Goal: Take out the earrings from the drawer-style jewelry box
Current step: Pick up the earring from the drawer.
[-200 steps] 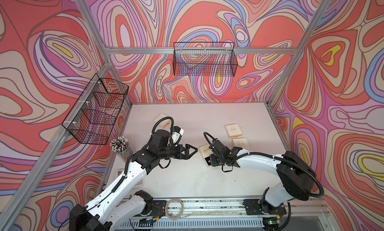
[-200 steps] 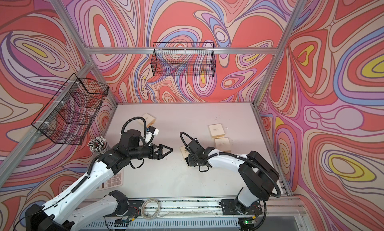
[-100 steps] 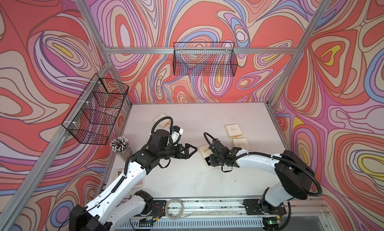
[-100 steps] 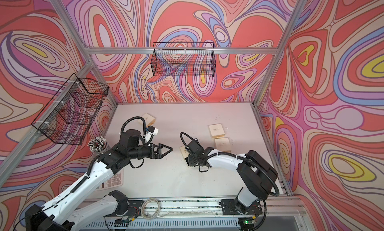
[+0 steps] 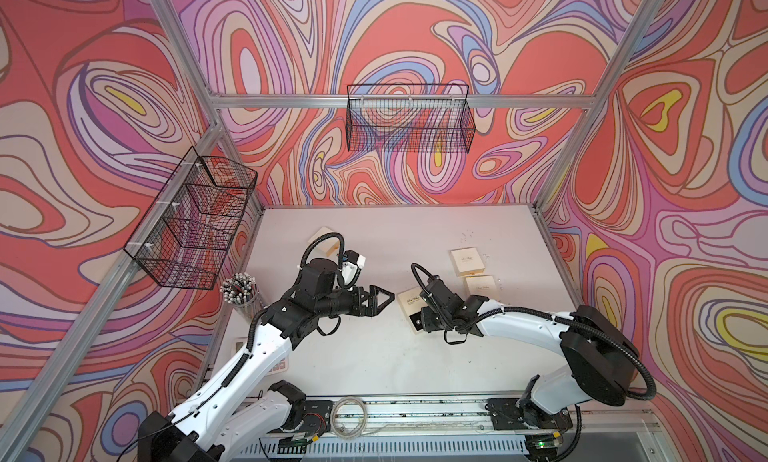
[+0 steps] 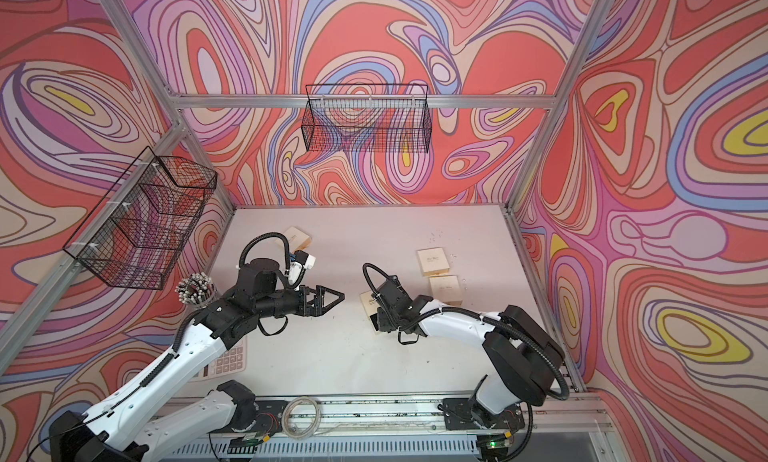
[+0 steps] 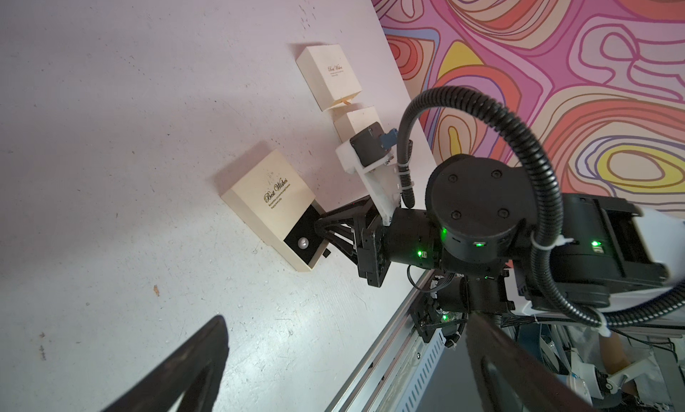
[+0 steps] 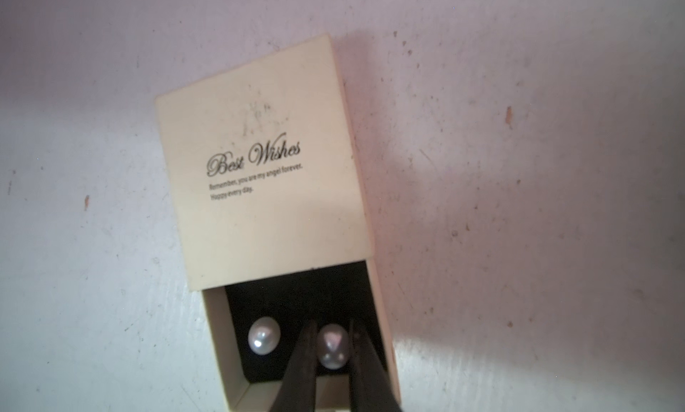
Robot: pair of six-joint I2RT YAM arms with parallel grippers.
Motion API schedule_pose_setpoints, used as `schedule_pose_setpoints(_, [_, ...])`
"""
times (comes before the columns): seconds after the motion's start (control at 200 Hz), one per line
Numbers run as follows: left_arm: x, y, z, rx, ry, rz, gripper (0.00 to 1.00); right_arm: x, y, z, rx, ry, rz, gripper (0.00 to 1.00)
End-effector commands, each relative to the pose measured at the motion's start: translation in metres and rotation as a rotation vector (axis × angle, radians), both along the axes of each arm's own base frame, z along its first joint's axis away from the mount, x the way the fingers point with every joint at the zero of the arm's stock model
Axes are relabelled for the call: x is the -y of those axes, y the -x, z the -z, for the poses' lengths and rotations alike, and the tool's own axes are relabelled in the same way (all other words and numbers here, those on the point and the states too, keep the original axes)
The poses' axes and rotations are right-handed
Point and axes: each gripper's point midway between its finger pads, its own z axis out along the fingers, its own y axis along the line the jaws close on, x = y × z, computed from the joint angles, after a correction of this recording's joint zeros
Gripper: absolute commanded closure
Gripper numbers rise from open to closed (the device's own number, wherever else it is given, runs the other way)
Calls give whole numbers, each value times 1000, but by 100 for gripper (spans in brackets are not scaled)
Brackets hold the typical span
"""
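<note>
Only your right wrist view showed the right gripper (image 8: pixel 331 326) pinching one earring (image 8: pixel 333 349) in the drawer (image 8: pixel 217 317); both top views hid it. Your left gripper (image 5: pixel 388 302) hung spread wide.

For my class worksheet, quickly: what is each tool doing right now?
Left tool: open, holding nothing.
Right tool: closed on one pearl earring in the pulled-out drawer.

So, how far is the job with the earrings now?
Done: the drawer is pulled open. In hand: the right gripper is shut on one earring, not yet lifted out. To do: the second earring lies in the drawer; the left gripper is open and holds nothing.
</note>
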Motion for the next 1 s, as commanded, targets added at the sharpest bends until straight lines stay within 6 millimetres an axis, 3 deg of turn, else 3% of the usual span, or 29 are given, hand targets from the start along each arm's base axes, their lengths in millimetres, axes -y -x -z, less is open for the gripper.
schedule_pose_setpoints(0.0, [-1, -1, -3, 18, 20, -2, 0, 5, 1, -9, 18, -3, 26, 90])
schedule_pose_setpoints(0.25, [-2, -1, -4, 16, 24, -7, 0, 5, -2, -25, 50, -30, 44, 91])
schedule_pose_setpoints(0.531, [-2, -1, -4, 17, 26, -7, 0, 20, -5, -28, 62, -12, 106, 92])
schedule_pose_setpoints(0.761, [-3, -2, -5, 18, 27, -11, 0, 53, -11, -30, 55, -32, 210, 94])
schedule_pose_setpoints(0.992, [-3, 0, -7, 28, 32, -12, 0, 104, -12, -32, 43, -51, 369, 94])
